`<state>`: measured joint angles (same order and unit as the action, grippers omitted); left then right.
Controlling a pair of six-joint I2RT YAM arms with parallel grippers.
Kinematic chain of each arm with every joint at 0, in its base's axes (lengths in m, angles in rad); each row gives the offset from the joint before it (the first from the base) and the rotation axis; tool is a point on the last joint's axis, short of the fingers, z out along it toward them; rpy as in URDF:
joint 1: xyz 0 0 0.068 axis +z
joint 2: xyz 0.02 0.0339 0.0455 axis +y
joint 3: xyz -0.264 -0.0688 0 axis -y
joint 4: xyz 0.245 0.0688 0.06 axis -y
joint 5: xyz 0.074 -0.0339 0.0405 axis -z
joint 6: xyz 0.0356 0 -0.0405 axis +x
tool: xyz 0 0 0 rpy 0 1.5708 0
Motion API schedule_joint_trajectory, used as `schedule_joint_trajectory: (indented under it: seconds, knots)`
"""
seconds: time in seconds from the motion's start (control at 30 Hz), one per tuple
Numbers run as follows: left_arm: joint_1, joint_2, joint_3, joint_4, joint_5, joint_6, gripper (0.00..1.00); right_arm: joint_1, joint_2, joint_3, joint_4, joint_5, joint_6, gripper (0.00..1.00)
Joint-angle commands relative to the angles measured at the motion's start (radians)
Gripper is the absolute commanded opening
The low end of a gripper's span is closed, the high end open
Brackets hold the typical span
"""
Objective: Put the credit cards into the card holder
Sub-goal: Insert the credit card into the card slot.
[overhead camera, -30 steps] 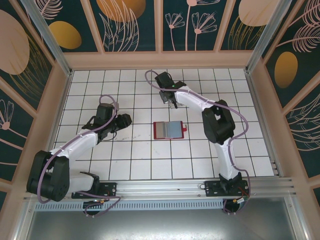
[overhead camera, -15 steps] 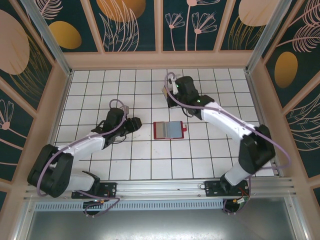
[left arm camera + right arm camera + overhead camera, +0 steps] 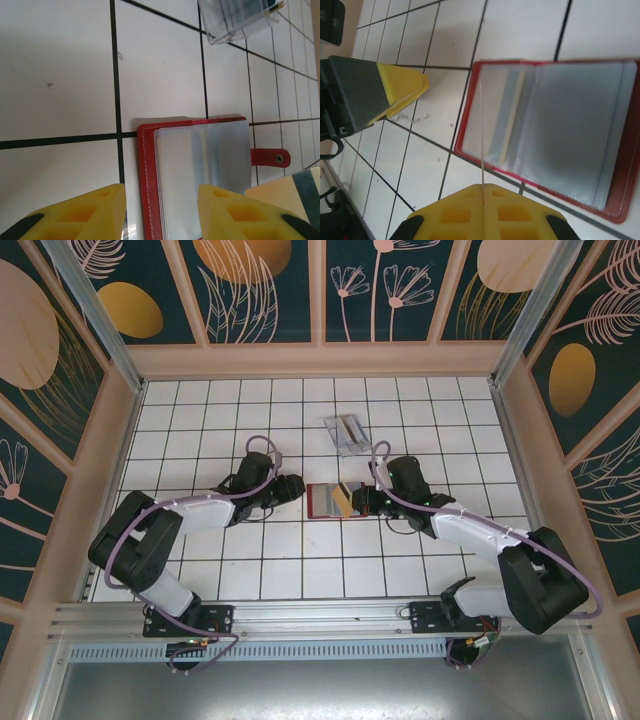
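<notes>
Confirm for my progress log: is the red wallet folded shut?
No, the card holder lies open, its grey inner pockets facing up.

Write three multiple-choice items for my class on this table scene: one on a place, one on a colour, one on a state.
1. Where does the clear plastic case lie relative to the flat red folding card holder?
A. Farther from the arm bases
B. Nearer the arm bases
C. On top of it

2. What colour is the card holder's cover?
A. Blue
B. Red
C. Green

3. How do the right arm's fingers stand?
A. Wide apart with nothing between them
B. Shut on a thin yellow-orange plastic card
C. Shut on the clear case

Answers:
1 A: in the top view the case sits on the tiles beyond the open card holder.
2 B: a red border frames its grey pockets.
3 B: the right wrist view shows the card edge-on, pinched between the yellow fingers.
</notes>
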<state>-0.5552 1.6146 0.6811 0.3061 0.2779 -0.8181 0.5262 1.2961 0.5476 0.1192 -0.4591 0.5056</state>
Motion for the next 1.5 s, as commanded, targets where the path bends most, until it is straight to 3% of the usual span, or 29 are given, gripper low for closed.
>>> schedule_joint_trajectory:
  seconds: [0.0, 0.53, 1.13, 1.47]
  knots:
    - [-0.022, 0.037, 0.020, 0.042, 0.001, -0.011, 0.43, -0.044, 0.033, -0.049, 0.182, -0.127, 0.080, 0.00]
    - [-0.031, 0.062, 0.035, -0.042, -0.046, 0.024, 0.36, -0.141, 0.267, -0.037, 0.309, -0.292, 0.057, 0.00]
    - [-0.034, 0.083, 0.034, -0.037, -0.037, 0.008, 0.32, -0.203, 0.293, -0.071, 0.371, -0.331, 0.089, 0.00]
    - [-0.041, 0.093, 0.037, -0.036, -0.023, 0.002, 0.32, -0.199, 0.386, -0.045, 0.426, -0.394, 0.120, 0.00]
